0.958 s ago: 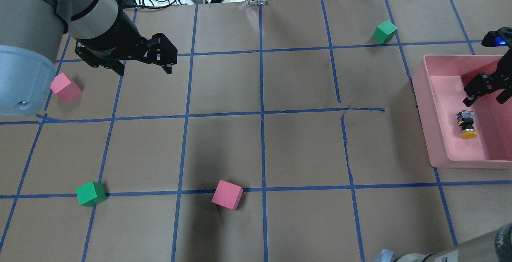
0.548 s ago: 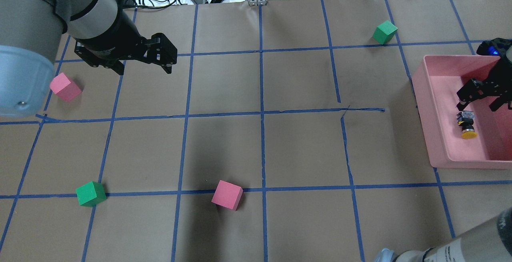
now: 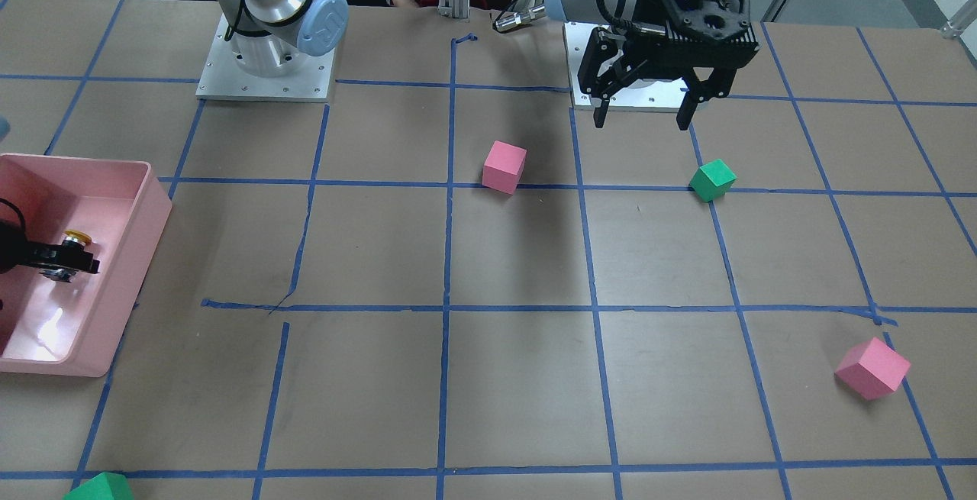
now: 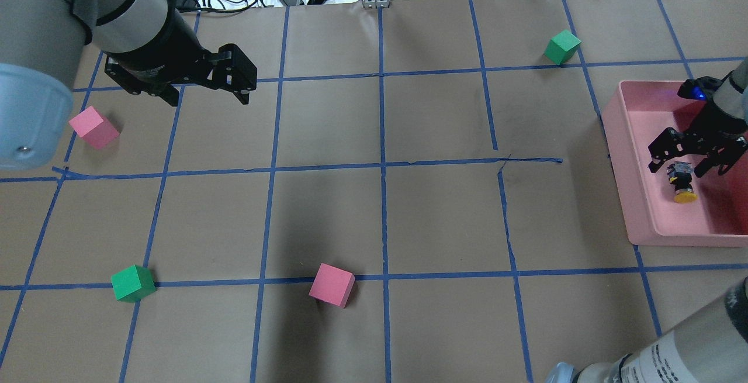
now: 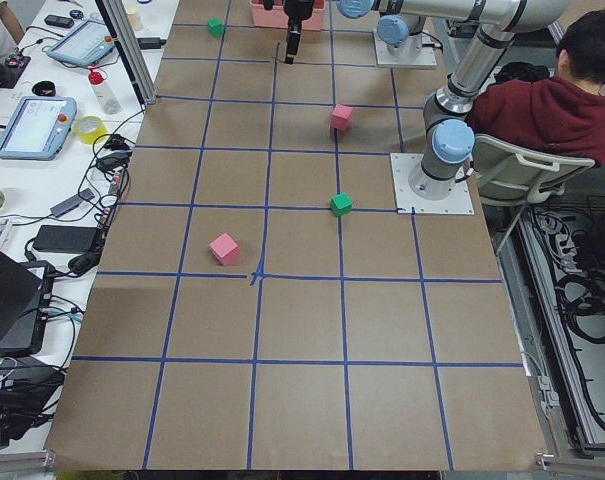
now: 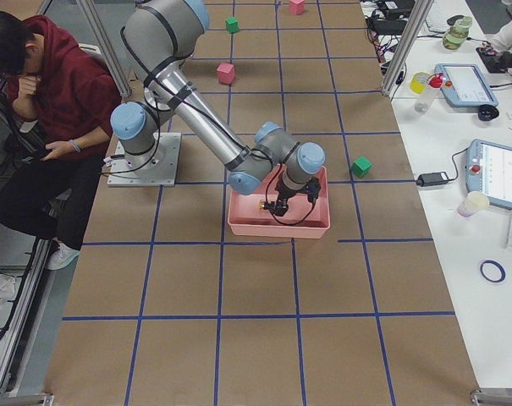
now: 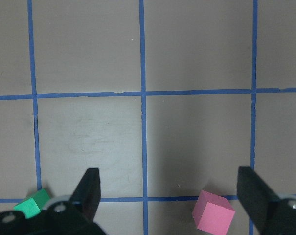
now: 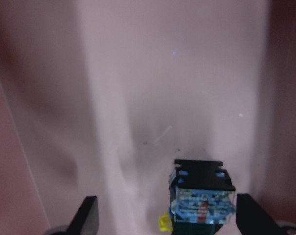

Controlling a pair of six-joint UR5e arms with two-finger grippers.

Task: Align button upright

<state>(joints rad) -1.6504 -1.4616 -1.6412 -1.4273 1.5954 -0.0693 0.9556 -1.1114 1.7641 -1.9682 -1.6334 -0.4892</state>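
1. Your right gripper [image 8: 166, 213] is spread wide with nothing in it, down inside the pink tray [image 4: 625, 161].
2. The button [image 8: 202, 196] lies on its side on the tray floor. Its contact block sits between the fingers [image 8: 89, 215], just beside the 3 o'clock one, with a wide gap on the other side.
3. From overhead, its yellow cap points to 6 o'clock and the block to 12. The tray sits toward the 3 o'clock side of the table [image 4: 438, 219].
4. Way off around 10 o'clock, your left gripper [image 4: 210, 101] hangs over the table, also wide open and empty.
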